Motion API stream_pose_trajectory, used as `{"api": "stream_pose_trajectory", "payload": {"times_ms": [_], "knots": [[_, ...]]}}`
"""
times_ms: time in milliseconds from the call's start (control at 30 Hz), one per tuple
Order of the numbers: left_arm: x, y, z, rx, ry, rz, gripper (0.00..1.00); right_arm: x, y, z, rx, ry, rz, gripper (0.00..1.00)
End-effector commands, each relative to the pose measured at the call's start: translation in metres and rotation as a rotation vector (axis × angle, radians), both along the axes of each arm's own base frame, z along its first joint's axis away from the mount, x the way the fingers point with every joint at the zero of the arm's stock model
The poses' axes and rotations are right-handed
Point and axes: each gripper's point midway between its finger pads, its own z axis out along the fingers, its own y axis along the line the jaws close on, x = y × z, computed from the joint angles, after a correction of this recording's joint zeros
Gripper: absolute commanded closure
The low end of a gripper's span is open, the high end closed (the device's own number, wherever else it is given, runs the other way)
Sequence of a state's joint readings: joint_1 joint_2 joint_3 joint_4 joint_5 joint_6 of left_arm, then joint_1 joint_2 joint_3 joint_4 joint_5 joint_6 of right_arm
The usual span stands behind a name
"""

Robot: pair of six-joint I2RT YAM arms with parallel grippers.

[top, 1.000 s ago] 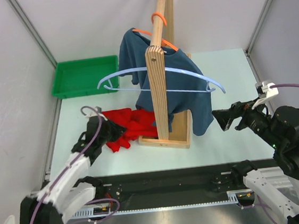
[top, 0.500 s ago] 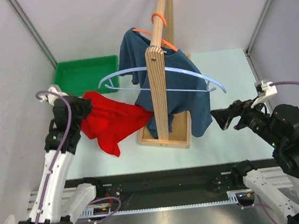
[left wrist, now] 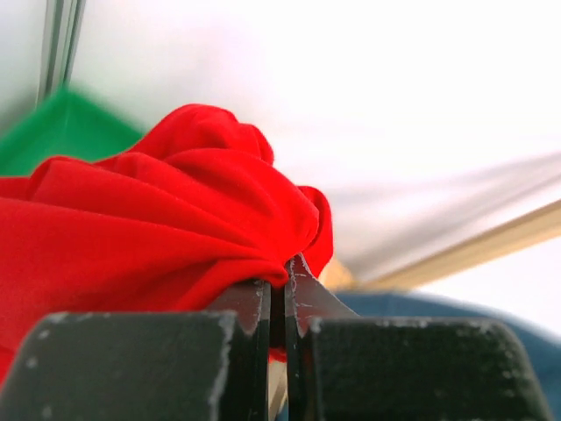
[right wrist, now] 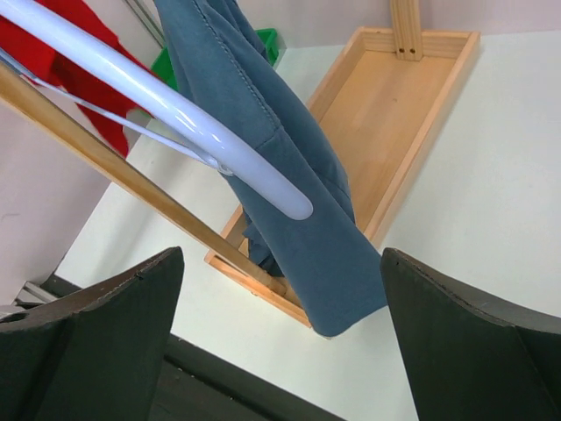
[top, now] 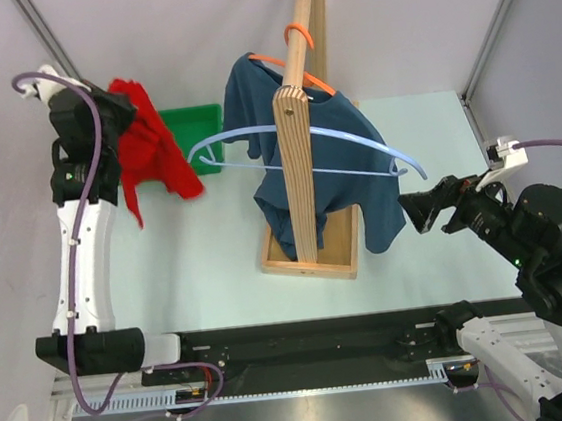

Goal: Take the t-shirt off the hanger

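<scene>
Left fingers (left wrist: 254, 316) clamp the red t-shirt (top: 149, 149) high above the far-left green tray (top: 202, 123), likely for dropping. Right fingers (right wrist: 96, 333) gape wide near the blue t-shirt (top: 345, 153), ready to grasp its hem.

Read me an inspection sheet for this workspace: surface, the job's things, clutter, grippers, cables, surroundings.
Surface: pale table, carrying the wooden rack and a green tray at the far left.
Job's things: red t-shirt off any hanger, held up in the air at the far left; blue t-shirt on the orange hanger; pale blue hanger bare.
Clutter: nothing seen.
Grippers: left gripper shut on the red t-shirt; right gripper open, near the blue t-shirt's hem, holding nothing.
Cables: left purple cable and right purple cable run along their arms, no snag seen.
Surroundings: white walls, metal frame posts.
</scene>
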State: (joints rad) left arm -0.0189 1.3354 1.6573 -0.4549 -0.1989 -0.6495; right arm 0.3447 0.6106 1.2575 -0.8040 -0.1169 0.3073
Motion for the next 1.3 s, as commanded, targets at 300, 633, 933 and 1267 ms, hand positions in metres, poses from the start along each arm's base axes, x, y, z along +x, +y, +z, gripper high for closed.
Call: {"api": "stream_pose_trajectory", "payload": {"times_ms": [300,633,933,1267], "knots": [[0.090,-0.002,0.107,0.112,-0.307,-0.048,1.00,0.000,-0.005,0.026,-0.005,-0.065,-0.015,0.01],[0.122,0.002,-0.035,-0.047,-0.152,0.004,1.00,0.001,-0.002,0.021,-0.007,-0.042,-0.006,0.01],[0.147,0.013,-0.121,-0.198,-0.079,0.045,1.00,0.007,-0.001,0.013,-0.028,-0.016,-0.006,0.01],[0.188,0.027,-0.196,-0.562,-0.129,0.012,1.00,0.014,0.004,0.014,-0.041,-0.009,0.009,0.01]]}}
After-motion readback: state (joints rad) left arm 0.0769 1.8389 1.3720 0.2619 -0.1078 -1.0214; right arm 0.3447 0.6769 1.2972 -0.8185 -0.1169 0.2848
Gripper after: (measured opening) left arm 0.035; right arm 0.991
